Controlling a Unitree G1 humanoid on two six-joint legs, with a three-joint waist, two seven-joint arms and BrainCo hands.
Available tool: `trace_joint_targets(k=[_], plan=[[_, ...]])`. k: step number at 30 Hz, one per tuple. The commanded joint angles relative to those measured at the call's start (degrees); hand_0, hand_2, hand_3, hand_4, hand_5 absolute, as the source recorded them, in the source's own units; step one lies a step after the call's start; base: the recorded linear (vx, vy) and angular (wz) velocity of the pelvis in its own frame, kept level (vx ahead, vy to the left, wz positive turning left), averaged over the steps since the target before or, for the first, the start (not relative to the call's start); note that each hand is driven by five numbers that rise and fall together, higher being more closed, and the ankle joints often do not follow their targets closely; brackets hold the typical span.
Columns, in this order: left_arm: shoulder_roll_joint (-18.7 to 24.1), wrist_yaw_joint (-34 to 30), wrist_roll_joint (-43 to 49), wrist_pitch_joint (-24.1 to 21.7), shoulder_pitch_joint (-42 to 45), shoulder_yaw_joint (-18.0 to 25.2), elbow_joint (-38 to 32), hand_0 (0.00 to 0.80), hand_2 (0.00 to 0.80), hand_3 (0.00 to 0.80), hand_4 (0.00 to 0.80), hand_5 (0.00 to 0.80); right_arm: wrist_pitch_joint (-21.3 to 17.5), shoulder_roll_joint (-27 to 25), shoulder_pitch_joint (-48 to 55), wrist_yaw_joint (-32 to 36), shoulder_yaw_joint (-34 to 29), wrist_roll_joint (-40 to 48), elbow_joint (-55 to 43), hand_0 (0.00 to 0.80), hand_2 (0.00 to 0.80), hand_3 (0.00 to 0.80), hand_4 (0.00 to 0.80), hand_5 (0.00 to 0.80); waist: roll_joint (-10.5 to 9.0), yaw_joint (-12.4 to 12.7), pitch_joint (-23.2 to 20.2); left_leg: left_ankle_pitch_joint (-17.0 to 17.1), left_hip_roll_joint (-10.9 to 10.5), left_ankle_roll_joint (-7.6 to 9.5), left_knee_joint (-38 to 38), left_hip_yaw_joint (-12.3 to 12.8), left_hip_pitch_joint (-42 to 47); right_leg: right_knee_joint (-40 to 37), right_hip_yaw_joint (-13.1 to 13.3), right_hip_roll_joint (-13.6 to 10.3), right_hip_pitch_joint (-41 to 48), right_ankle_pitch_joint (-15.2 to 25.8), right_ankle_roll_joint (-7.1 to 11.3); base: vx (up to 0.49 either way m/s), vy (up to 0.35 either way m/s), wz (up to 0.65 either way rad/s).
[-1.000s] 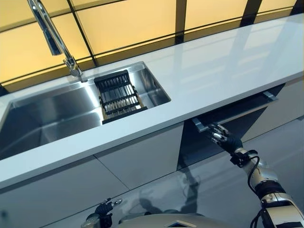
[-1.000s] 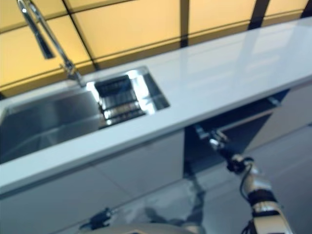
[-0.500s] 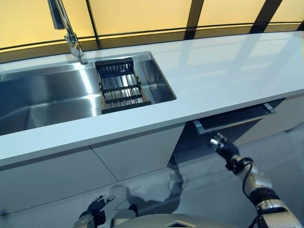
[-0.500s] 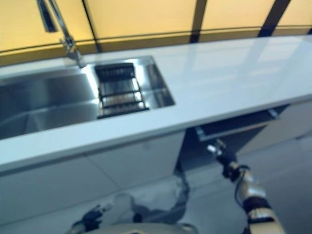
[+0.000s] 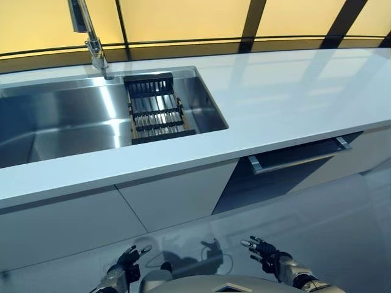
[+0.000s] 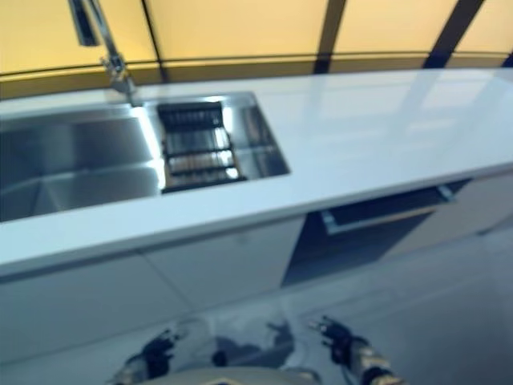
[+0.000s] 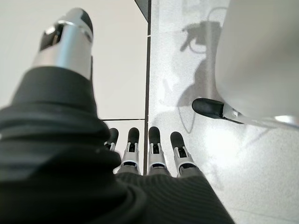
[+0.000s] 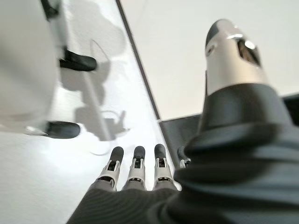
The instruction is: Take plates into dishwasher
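Left hand (image 5: 125,264) low over the floor, fingers (image 7: 132,142) straight and empty, sink (image 5: 55,131) with a black rack (image 5: 156,113) in the white counter (image 5: 287,97), dishwasher (image 5: 293,162) slightly ajar beneath, right hand (image 5: 264,251) low, fingers (image 8: 135,161) straight, empty, no plates visible.

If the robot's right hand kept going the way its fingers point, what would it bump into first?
Most likely the bare floor. The right hand hangs low and empty, with straight fingers aimed steeply down at it. Depth is unclear.
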Motion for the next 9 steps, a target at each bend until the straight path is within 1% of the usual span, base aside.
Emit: trace_joint_targets(k=[1, 9], plan=[[-2.22, 0.25, 0.08, -0.18, -3.64, -0.49, 1.68, 0.000, 0.000, 0.000, 0.000, 0.000, 0.79, -0.53, -3.34, -0.19, 0.41, 2.67, 2.87, 0.000, 0.000, 0.000, 0.000, 0.000, 2.83, 2.93, 0.67, -2.78, 3.59, -1.47, 0.30, 2.64, 3.10, -0.05, -0.90, -2.87, -3.71, 6.32, 3.97, 0.036, 0.035, 0.10], [-2.61, -0.44, -0.63, 0.19, -3.41, -0.71, 1.39, 0.000, 0.000, 0.000, 0.000, 0.000, 0.28, 0.15, -2.62, 0.23, 1.08, 2.35, 3.43, 0.000, 0.000, 0.000, 0.000, 0.000, 3.35, 2.63, 0.67, -2.98, 3.47, -1.33, 0.30, 2.40, 3.75, 0.28, -0.86, -2.85, -3.19, 5.85, 3.75, 0.027, 0.019, 0.04]])
